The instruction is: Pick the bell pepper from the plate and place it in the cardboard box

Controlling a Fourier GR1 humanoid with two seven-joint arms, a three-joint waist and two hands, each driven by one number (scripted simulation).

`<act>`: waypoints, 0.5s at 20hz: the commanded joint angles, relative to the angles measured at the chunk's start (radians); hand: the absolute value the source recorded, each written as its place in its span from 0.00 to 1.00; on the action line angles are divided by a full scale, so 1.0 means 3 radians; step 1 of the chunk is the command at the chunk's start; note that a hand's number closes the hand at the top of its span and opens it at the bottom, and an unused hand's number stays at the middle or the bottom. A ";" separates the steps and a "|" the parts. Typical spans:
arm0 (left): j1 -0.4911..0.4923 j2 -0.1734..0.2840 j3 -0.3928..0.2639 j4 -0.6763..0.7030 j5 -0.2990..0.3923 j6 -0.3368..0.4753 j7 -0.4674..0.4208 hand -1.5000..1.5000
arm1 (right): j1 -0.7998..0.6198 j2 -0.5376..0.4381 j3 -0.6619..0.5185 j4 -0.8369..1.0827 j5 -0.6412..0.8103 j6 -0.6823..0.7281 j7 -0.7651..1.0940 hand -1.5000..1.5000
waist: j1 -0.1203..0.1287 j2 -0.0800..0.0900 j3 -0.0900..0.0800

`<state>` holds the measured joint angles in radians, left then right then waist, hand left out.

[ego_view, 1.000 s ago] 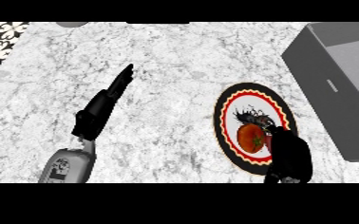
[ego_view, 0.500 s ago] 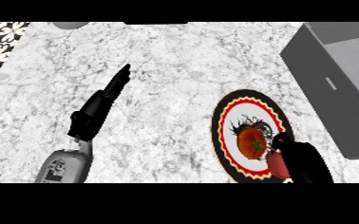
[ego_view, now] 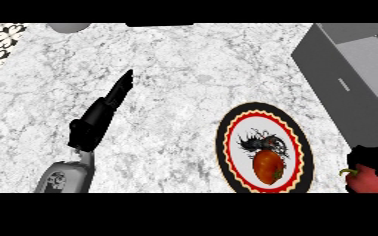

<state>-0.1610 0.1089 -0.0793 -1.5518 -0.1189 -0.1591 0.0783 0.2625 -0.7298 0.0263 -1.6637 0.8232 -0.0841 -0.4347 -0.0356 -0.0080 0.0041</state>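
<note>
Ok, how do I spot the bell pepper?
Follow the grey box down the right edge to the right hand. The bell pepper sits in it, right of the plate: red with a green stem, unlike the orange shape on the plate.

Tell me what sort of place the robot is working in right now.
Probably a kitchen counter: a marble-patterned worktop, a decorated plate with a tomato on it, and a grey box at the right. The right hand holds a red bell pepper.

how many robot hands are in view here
2. The left hand is stretched out straight over the counter at left. The right hand is at the lower right edge, beside the plate, curled on the bell pepper.
</note>
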 commanded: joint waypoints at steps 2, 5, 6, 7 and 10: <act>0.0058 -0.0015 0.0010 -0.0064 -0.0040 0.0066 -0.0021 0.50 | 0.0308 -0.0407 -0.0809 0.0199 -0.0873 -0.0211 -0.1164 1.00 | -0.0017 -0.0001 -0.0008; 0.0107 0.0021 0.0011 -0.0137 0.0034 -0.0036 0.0026 0.50 | 0.0433 -0.0636 -0.1282 0.0266 -0.1401 0.0135 -0.1611 1.00 | 0.0000 -0.0002 -0.0012; 0.0145 -0.0034 -0.0069 -0.0171 -0.0072 0.0047 -0.0016 0.50 | 0.0555 -0.0616 -0.1430 0.0326 -0.1503 0.0120 -0.1803 1.00 | -0.0014 -0.0004 -0.0012; -0.0007 -0.0018 -0.0038 -0.0070 -0.0053 0.0009 0.0038 0.50 | 0.0603 -0.0629 -0.1484 0.0228 -0.1586 0.0269 -0.1878 1.00 | 0.0001 0.0006 -0.0014; 0.0103 -0.0011 -0.0026 -0.0244 0.0019 -0.0019 0.0174 0.50 | 0.0705 -0.0887 -0.2003 0.0248 -0.2179 0.0848 -0.2052 1.00 | -0.0015 -0.0009 -0.0018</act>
<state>-0.1404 0.1163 -0.0749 -1.5890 -0.1156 -0.1663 0.0932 0.4284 -0.9256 -0.4150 -1.5975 0.3445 0.0298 -0.9415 -0.0407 -0.0090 -0.0001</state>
